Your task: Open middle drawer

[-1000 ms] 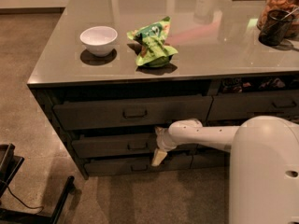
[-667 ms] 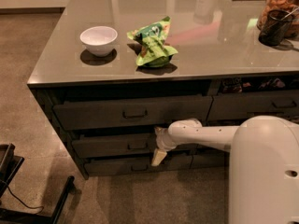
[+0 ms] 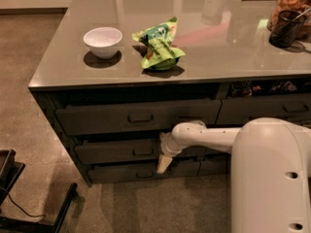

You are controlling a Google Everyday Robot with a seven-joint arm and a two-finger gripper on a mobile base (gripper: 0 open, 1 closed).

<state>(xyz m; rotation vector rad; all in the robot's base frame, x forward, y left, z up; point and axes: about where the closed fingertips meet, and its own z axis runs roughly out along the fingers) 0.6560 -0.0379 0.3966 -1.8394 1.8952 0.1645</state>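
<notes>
The middle drawer (image 3: 112,152) is a wide dark front in the left column under the counter, with a small loop handle (image 3: 143,152) at its centre. None of its inside shows. My gripper (image 3: 163,165) hangs from the white arm (image 3: 209,137), which reaches in from the right. It points down in front of the drawer's right end, a little right of and below the handle, and overlaps the bottom drawer's (image 3: 126,173) front.
A taller top drawer (image 3: 136,116) sits above. More drawers (image 3: 265,109) are to the right. On the counter (image 3: 58,67) are a white bowl (image 3: 102,41), a green bag (image 3: 159,45), and jars (image 3: 291,13) at the far right. A black stand (image 3: 19,198) is on the floor at the left.
</notes>
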